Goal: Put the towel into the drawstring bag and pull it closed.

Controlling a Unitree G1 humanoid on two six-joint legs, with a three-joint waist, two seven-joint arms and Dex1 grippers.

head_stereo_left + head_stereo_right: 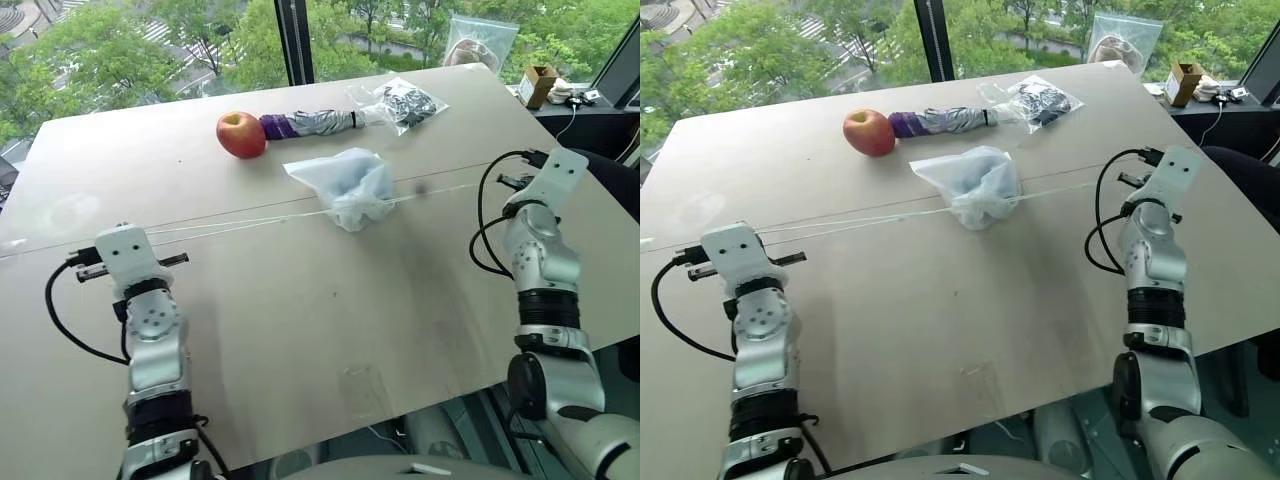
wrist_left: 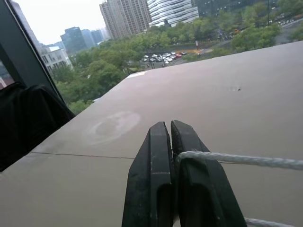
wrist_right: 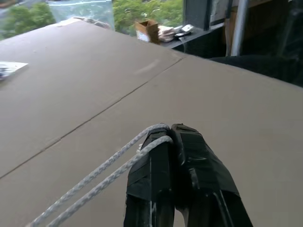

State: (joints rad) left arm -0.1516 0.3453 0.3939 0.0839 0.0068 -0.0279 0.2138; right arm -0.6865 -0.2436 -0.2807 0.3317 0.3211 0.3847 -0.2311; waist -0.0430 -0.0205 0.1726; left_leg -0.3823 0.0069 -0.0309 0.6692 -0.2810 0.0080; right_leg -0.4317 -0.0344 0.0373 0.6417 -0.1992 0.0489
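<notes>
With each end effector, left and right, clamped on a string, the drawstring bag needed an even, outward pull.

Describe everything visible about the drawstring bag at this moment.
The drawstring bag is thin, translucent white and crumpled, with the light-blue towel showing through it. It lies mid-table, just in front of the folded umbrella, mouth gathered. Its white strings stretch taut both ways, pinched in the shut left gripper and right gripper.
</notes>
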